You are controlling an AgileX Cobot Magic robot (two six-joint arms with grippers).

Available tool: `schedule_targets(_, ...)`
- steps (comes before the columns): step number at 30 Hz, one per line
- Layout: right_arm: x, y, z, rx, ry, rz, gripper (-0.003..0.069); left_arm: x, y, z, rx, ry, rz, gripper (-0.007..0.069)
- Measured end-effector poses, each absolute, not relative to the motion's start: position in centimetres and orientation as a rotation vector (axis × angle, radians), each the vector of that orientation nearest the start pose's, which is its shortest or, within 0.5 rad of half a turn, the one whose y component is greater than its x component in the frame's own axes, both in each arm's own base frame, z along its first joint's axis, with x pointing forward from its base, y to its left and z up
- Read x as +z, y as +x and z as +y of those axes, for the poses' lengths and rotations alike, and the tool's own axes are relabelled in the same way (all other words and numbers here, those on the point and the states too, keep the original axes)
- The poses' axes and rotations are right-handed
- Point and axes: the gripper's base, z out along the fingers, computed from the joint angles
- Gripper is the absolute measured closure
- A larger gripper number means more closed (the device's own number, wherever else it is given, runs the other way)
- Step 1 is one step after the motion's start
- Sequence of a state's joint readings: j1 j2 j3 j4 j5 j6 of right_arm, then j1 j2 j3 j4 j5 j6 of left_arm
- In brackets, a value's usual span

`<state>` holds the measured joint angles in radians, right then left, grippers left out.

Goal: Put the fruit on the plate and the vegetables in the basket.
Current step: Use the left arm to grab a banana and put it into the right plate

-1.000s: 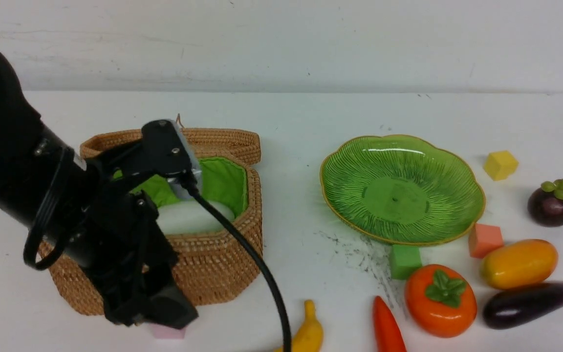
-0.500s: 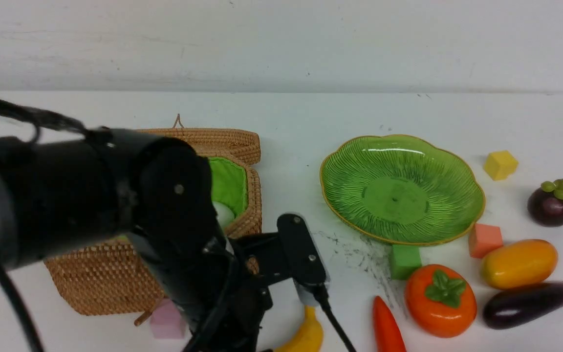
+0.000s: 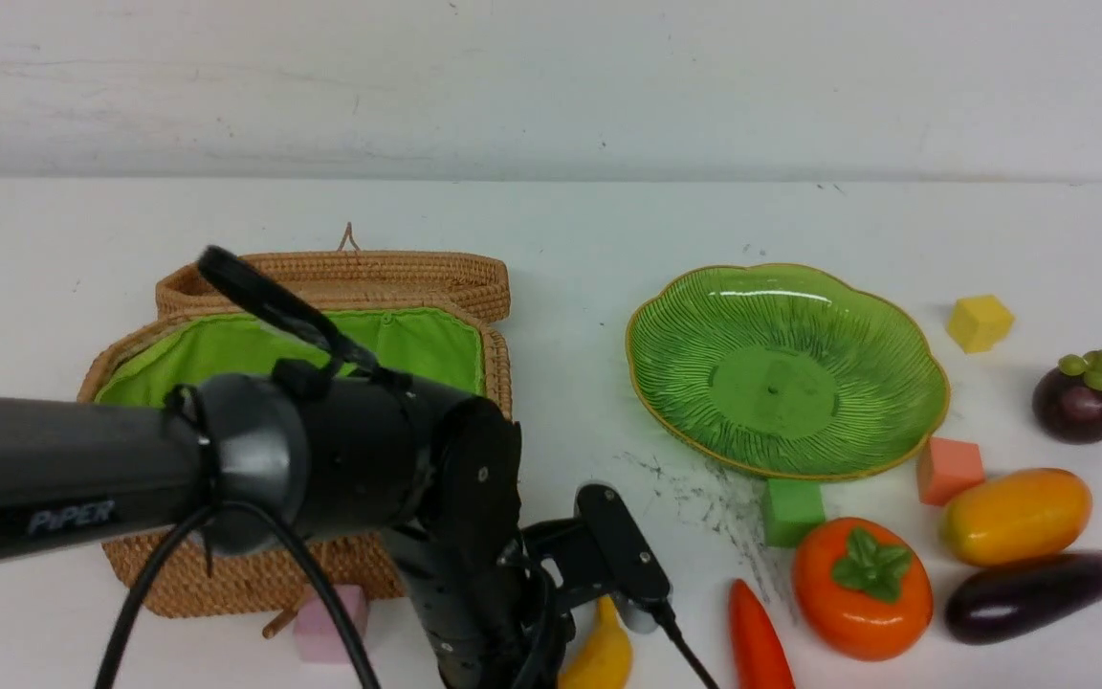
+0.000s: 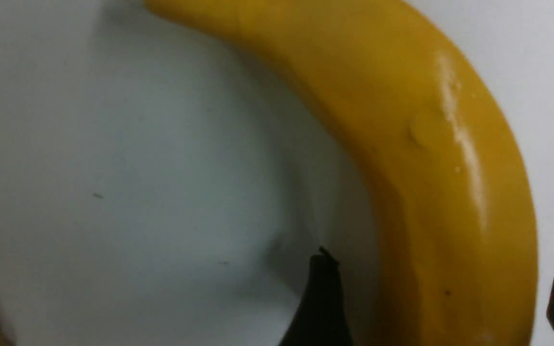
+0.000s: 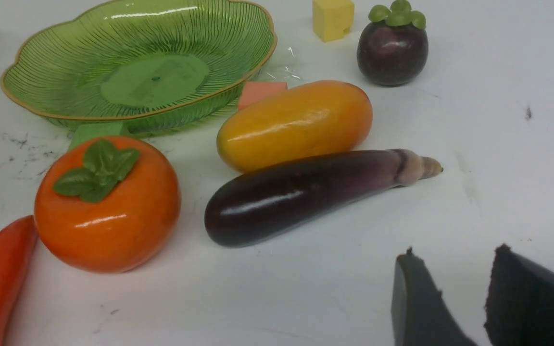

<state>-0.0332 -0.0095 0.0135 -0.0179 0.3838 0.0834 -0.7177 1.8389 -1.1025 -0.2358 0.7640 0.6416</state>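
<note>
Left arm (image 3: pixel 341 469) has been swung off basket (image 3: pixel 417 277) onto banana (image 4: pixel 402 120); left jaws held apart, banana between them, ungripped. Right jaws parted, empty. Fruit pick expected.

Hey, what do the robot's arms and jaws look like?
The left arm is a smooth black tube with PiPER lettered in grey, ending in a rounded black joint. Black cables loop around its wrist, one running to a small black camera box. The left gripper and right gripper have dark, flat, tapered jaws. The right arm itself is out of view.
</note>
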Motion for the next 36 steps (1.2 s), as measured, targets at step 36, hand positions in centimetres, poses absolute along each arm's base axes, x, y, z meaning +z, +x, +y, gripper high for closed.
schedule_targets(36, 17.5, 5.2, -0.2, 0.016, 0.098, 1.869, 0.0417, 34.3, 29.6, -26.0, 0.002, 1.881, 1.89, 0.0326)
